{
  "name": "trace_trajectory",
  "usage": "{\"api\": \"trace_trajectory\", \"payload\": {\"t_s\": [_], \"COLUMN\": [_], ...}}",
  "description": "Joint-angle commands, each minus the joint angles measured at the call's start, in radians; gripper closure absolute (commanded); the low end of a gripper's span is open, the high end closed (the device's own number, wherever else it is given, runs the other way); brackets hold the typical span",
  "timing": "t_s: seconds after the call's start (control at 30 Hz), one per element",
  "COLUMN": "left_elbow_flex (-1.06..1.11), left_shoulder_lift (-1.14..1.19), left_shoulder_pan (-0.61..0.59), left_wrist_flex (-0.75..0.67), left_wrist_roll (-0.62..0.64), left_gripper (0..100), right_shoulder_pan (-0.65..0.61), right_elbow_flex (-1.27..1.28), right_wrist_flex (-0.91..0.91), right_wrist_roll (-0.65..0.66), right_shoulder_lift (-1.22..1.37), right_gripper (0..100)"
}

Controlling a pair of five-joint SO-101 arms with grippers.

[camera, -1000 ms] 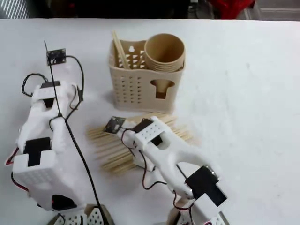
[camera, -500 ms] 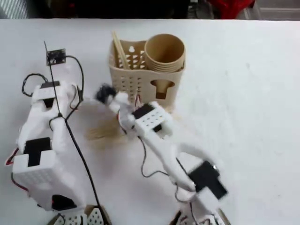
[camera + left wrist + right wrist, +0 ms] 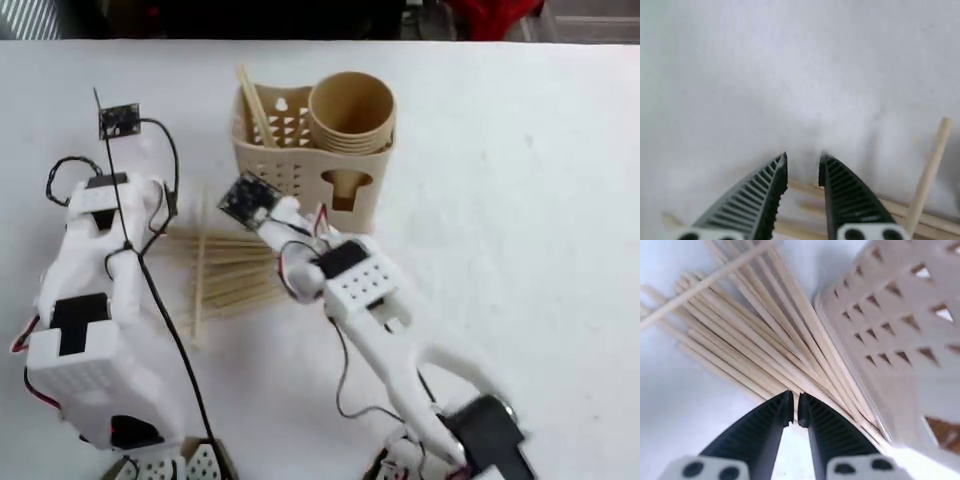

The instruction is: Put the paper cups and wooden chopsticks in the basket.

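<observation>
- White worktop (image 3: 540,200) across the high view, with a dark strip of room beyond its far edge.
- Beige perforated basket (image 3: 300,185) upright near the middle of the far edge.
- Stack of paper cups (image 3: 350,110) nested inside the basket, on the side toward the worktop's right edge. A few wooden chopsticks (image 3: 256,105) leaning inside it on the side toward the left edge.
- Loose chopsticks (image 3: 235,272) flat on the worktop in a fan, just on the near-edge side of the basket and reaching toward the left edge. One crossing stick (image 3: 197,280) over the others, running roughly from far edge to near edge.
- Left arm (image 3: 95,260) folded up along the left edge. Right arm (image 3: 370,290) stretched from the near edge toward the basket, with its wrist over the basket-side end of the fan.
- Left wrist view: left pincer (image 3: 802,165) narrowly parted with nothing between the fingers, low over bare worktop. Several chopsticks under it, and a tilted stick (image 3: 927,175) off to one side.
- Right wrist view: right pincer (image 3: 795,407) all but closed, with a hairline gap at the tips; cannot tell whether pinched on a stick. Tips just over the fan of loose chopsticks, close beside the basket's perforated wall. Stick ends up against the foot of that wall.
</observation>
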Motion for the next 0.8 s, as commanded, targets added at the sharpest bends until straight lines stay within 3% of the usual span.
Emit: {"api": "trace_trajectory", "payload": {"t_s": [0.0,0.13,0.33,0.47,0.63,0.77], "left_elbow_flex": [-0.015,-0.017,-0.275,-0.374,-0.322,-0.201], "left_shoulder_lift": [-0.002,-0.016,-0.136,-0.137,-0.137,-0.139], "left_shoulder_pan": [0.007,-0.018,-0.168,-0.260,-0.285,-0.266], "left_wrist_flex": [-0.015,0.014,0.377,0.489,0.644,0.621], "left_wrist_roll": [-0.009,-0.020,-0.043,-0.103,-0.230,-0.235], "left_gripper": [87,87,87,84,80,80], "right_shoulder_pan": [0.024,0.030,0.153,0.282,0.343,0.349], "right_elbow_flex": [0.068,0.213,0.307,0.334,0.466,0.552], "right_wrist_flex": [-0.010,-0.008,0.128,0.211,0.223,0.219], "right_wrist_roll": [-0.005,-0.005,-0.003,-0.003,-0.003,-0.003], "right_shoulder_lift": [-0.143,-0.262,-0.418,-0.492,-0.593,-0.702], "right_gripper": [95.7,95.7,95.7,95.7,95.7,95.7]}}
